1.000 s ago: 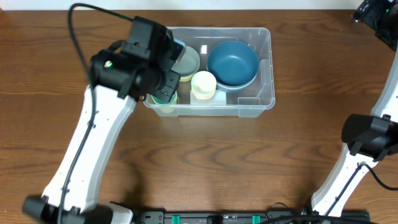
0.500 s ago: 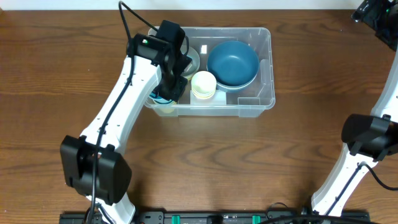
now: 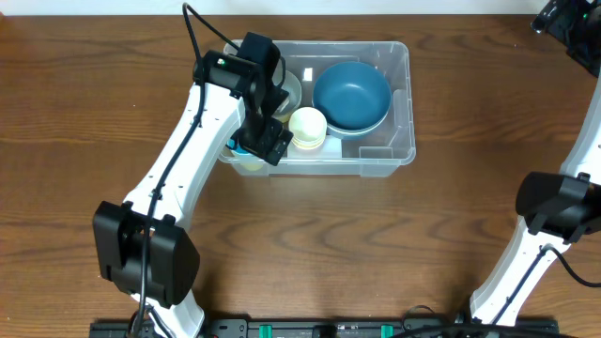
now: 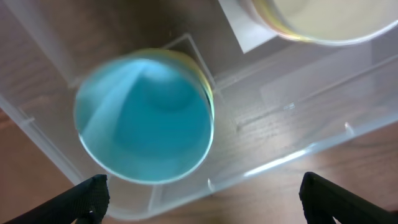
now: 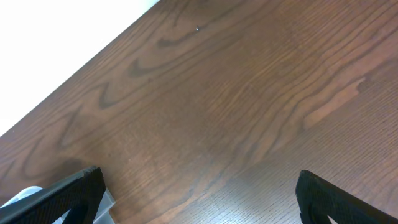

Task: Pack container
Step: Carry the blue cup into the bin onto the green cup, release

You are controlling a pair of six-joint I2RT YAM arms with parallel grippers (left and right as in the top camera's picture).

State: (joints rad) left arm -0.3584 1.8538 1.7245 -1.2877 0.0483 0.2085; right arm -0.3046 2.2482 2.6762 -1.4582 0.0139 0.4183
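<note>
A: Where is the container (image 3: 338, 166) sitting?
B: It is lying at the upper centre of the overhead frame, on the wooden table (image 3: 310, 244), with its long side running left to right.
A: What is resting inside it?
B: A blue bowl (image 3: 350, 94) is filling its right half. A cream cup (image 3: 307, 128) is standing near the middle, and a teal cup (image 4: 144, 118) is sitting in the lower-left corner.
A: And the left gripper (image 4: 202, 202)?
B: It is hanging over that corner, looking straight down into the teal cup. Its fingertips (image 4: 87, 196) are showing at the bottom corners of the wrist frame, spread wide and gripping nothing.
A: The right gripper (image 5: 199, 199)?
B: It is hovering at the upper right of the overhead frame, well apart from the container. Its jaws are gaping wide over the table's wood, holding nothing.
</note>
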